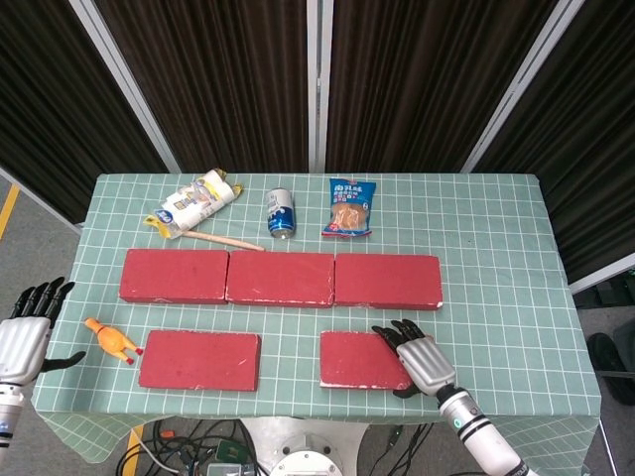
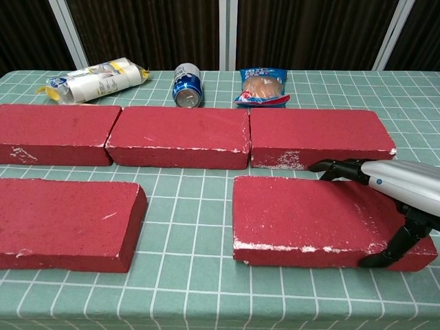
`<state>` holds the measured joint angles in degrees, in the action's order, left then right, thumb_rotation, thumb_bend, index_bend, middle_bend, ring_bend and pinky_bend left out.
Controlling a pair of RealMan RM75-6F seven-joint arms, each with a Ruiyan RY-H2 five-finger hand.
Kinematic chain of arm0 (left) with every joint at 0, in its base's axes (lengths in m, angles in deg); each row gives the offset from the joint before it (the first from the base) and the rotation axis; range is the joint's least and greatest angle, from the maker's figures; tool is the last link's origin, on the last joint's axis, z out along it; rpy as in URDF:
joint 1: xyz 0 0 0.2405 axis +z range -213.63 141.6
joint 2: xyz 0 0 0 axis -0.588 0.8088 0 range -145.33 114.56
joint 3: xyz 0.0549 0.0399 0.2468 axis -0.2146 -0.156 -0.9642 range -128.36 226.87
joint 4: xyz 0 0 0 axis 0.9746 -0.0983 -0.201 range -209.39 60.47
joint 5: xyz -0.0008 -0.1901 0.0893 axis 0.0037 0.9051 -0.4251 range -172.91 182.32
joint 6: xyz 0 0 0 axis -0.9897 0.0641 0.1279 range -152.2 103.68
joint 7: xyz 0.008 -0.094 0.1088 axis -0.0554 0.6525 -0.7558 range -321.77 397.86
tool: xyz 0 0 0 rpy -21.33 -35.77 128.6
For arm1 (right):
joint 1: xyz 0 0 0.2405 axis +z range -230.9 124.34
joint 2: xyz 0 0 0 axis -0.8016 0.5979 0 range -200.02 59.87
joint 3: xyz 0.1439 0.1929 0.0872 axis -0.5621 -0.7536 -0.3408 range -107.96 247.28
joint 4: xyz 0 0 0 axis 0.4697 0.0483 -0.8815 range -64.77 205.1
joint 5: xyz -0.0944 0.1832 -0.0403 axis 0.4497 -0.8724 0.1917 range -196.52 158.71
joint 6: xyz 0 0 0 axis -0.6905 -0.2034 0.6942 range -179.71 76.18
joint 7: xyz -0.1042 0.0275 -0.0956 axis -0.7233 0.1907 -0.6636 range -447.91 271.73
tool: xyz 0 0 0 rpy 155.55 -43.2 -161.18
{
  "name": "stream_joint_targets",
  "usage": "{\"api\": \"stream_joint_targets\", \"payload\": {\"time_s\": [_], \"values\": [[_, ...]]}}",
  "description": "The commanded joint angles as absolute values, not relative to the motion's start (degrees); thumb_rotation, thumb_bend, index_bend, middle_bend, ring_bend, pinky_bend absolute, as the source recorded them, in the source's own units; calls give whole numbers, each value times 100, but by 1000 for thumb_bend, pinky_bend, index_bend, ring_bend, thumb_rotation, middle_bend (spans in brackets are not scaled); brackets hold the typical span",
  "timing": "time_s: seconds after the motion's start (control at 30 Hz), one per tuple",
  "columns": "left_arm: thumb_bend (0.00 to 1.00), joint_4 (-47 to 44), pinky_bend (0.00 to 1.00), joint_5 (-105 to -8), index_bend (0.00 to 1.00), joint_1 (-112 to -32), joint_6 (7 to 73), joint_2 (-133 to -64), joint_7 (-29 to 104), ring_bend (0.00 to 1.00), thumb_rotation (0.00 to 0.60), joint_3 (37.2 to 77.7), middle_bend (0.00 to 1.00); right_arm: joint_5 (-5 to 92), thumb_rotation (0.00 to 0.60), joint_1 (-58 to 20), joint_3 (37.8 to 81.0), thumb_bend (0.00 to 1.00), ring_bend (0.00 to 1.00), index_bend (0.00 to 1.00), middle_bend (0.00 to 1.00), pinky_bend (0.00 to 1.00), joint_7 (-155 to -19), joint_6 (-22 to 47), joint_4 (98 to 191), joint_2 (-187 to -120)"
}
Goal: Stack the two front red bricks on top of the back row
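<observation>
Three red bricks form the back row [image 1: 280, 279], also seen in the chest view as the back row [image 2: 177, 136]. Nearer me lie the front left brick [image 1: 199, 359] [image 2: 65, 221] and the front right brick [image 1: 359, 359] [image 2: 309, 218]. My right hand [image 1: 424, 361] [image 2: 393, 187] grips the right end of the front right brick, with fingers [image 2: 337, 166] curled over its far edge and the thumb against its near face. My left hand [image 1: 26, 335] hangs off the table's left side, holding nothing, its fingers apart.
Behind the back row lie a white and yellow packet [image 1: 193, 206], a wooden stick [image 1: 224, 241], a blue can [image 1: 281, 212] on its side and a snack bag [image 1: 350, 207]. An orange toy chicken [image 1: 112, 340] sits left of the front left brick.
</observation>
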<state>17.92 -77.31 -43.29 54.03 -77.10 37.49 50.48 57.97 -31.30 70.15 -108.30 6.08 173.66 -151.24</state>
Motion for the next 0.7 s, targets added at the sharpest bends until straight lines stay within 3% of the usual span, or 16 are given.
{"api": "stream_joint_targets", "payload": {"time_s": [0.03, 0.23, 0.43, 0.7], "values": [[0, 1793, 21, -7732, 15, -4326, 5404, -7711, 3747, 0, 600, 5045, 0, 5952, 600, -3167, 7042, 0, 0, 0, 363, 0, -10705, 739, 17351, -15138], [0, 1811, 21, -7724, 15, -4329, 5387, -7697, 3732, 0, 600, 5042, 0, 6415, 600, -3128, 6940, 0, 0, 0, 380, 0, -10527, 1051, 17713, -14815], [0, 1816, 22, -7709, 15, -4323, 5389, -7697, 3747, 0, 600, 5045, 0, 6123, 600, -2660, 6273, 0, 0, 0, 356, 0, -11212, 951, 18251, -14445], [0, 1758, 22, -7668, 14, -4310, 5330, -7670, 3855, 0, 600, 5026, 0, 3969, 600, -1548, 5234, 0, 2, 0, 354, 0, -12019, 267, 18104, -14521]]}}
